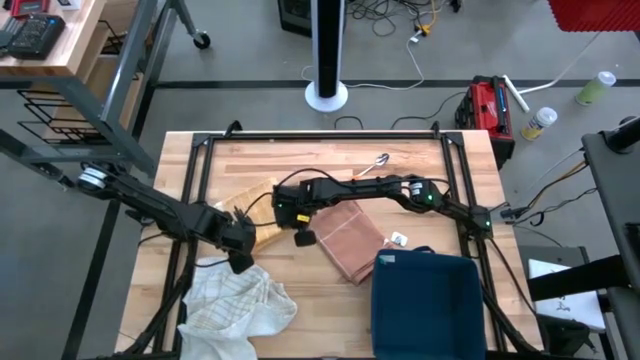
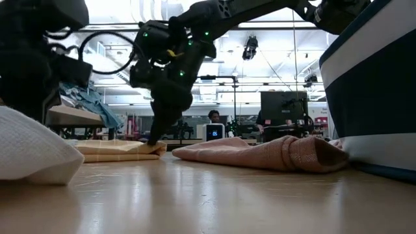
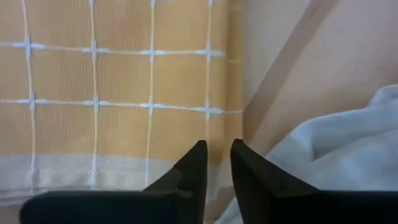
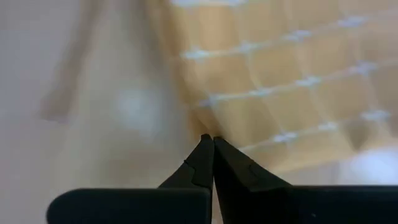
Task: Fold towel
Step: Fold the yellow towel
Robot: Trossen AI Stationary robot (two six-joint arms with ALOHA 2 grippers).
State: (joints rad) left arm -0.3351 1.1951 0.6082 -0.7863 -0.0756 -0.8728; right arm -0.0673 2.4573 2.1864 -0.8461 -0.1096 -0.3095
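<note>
A yellow towel (image 1: 262, 212) with a white grid lies folded and flat on the table, left of the middle. My left gripper (image 3: 217, 149) points down over its edge (image 3: 224, 93), next to a white cloth. Its fingers are open by a narrow gap, with nothing between them. My right gripper (image 4: 212, 142) reaches across from the right with its fingers shut. In the low view its tips (image 2: 156, 136) stand at the yellow towel's right end (image 2: 158, 145). My right gripper comes at the yellow towel's corner (image 4: 205, 115) from above, slanting down, with its fingers shut. I cannot tell whether the tips touch the cloth. No cloth shows between the fingers.
A pink towel (image 1: 350, 240) lies folded right of the yellow one. A dark blue bin (image 1: 428, 300) stands at the near right. A white cloth (image 1: 235, 305) is heaped at the near left, close to my left gripper. A spoon (image 1: 375, 165) lies at the far side.
</note>
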